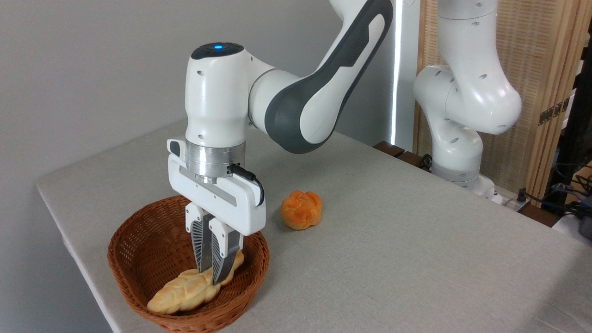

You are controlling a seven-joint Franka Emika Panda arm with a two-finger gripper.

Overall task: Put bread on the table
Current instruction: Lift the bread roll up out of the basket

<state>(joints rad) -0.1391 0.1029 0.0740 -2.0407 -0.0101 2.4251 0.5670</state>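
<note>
the bread (185, 291) is seen lying inside the brown wicker basket (134, 240), which is set near the front left corner of the grey-clothed bench (416, 231). the gripper (212, 274) is lowered into the basket from above, and its fingers (200, 243) are still closing on the bread near its right end. a small orange bun (301, 209) is placed on the bench just right of the basket, apart from it.

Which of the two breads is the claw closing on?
The long pale braided loaf in the basket; the gripper is still closing on it. The round orange bun lies untouched on the table.
</note>
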